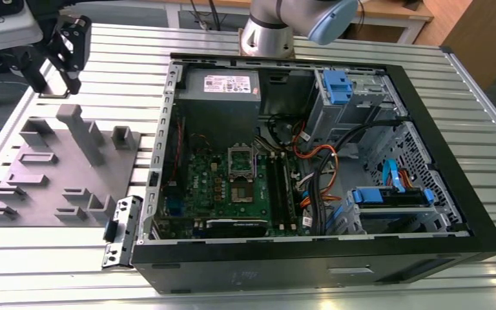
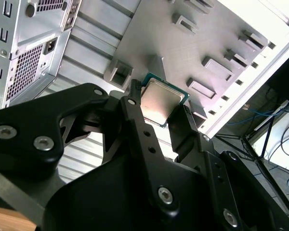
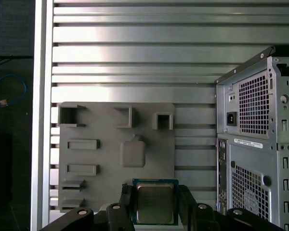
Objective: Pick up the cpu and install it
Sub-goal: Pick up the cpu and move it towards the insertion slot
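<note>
Gripper (image 1: pixel 56 79) clamped on the cpu (image 3: pixel 155 203), one finger on each of two opposite edges, the chip's metal top turned toward both wrist views. In the exterior view the gripper hangs above the twelve o'clock edge of the grey tray (image 1: pixel 59 168), at about ten o'clock from the open computer case (image 1: pixel 317 268).

Black pincer (image 2: pixel 159 102) aloft, fingers (image 2: pixel 137 118) clamped on the cpu (image 2: pixel 163 97).
</note>
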